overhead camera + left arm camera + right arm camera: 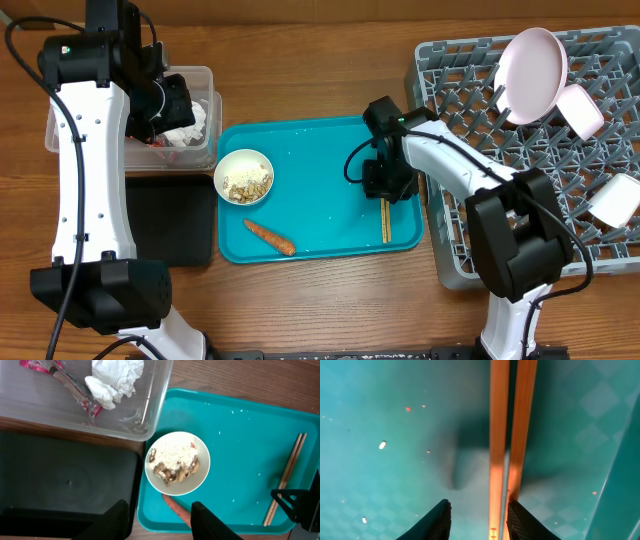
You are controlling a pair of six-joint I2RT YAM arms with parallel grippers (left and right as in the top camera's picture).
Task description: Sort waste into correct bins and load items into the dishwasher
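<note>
Right gripper [479, 512] jaws released, parted low over teal tray [380, 415]. Chopsticks [499, 435] lay flat on it, running straight out ahead of the jaws, one stick in the gap, the other right at one finger's edge, neither squeezed. Left gripper [160, 507] jaws released too, nothing held. Carrot piece [176, 508] sat below and between them, bowl [205, 467] of rice scraps just ahead, clear tub [156, 405] with tissue [115, 380] and wrapper [75, 385] further ahead
</note>
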